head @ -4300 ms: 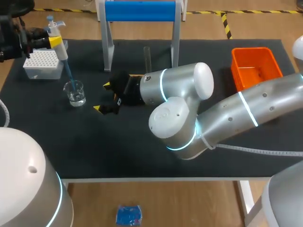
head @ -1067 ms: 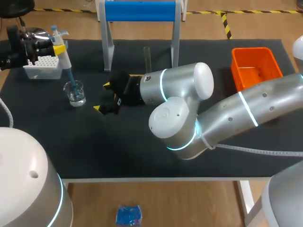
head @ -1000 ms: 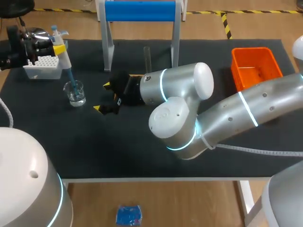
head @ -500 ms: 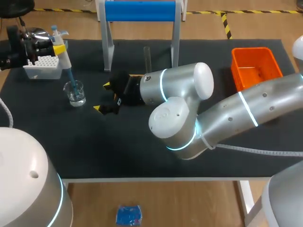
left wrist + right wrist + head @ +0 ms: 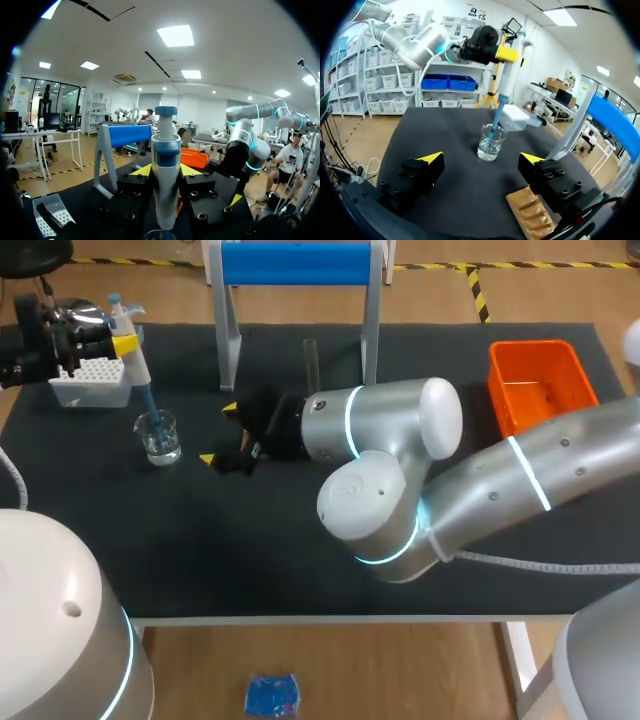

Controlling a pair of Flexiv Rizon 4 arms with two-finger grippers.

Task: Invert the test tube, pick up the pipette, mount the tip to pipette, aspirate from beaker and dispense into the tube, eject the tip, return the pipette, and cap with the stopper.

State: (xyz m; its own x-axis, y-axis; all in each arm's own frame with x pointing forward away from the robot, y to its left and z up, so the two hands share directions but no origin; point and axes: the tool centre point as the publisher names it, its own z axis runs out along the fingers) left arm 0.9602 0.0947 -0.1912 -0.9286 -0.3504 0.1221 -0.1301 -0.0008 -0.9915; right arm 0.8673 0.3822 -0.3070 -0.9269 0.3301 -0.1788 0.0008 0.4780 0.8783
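Note:
My left gripper (image 5: pixel 124 339) is shut on the white pipette (image 5: pixel 131 358) at the table's far left. The pipette's blue tip (image 5: pixel 148 407) dips into the glass beaker (image 5: pixel 160 436), which holds clear liquid. In the left wrist view the pipette (image 5: pixel 165 185) stands upright between the yellow-tipped fingers, over the beaker's rim (image 5: pixel 160 234). My right gripper (image 5: pixel 219 433) is open just right of the beaker, facing it; the beaker (image 5: pixel 490 142) stands ahead of its spread fingers (image 5: pixel 432 157). The clear test tube (image 5: pixel 310 361) stands upright by the stand.
A white tip box (image 5: pixel 90 375) sits behind the beaker. The blue-topped stand (image 5: pixel 295 265) rises at the back middle, and an orange bin (image 5: pixel 540 380) is at the back right. A wooden block (image 5: pixel 531 212) lies beside my right gripper.
My right arm has shifted slightly toward the table's far edge, its open gripper with it. The left arm and pipette have moved down in the beaker.

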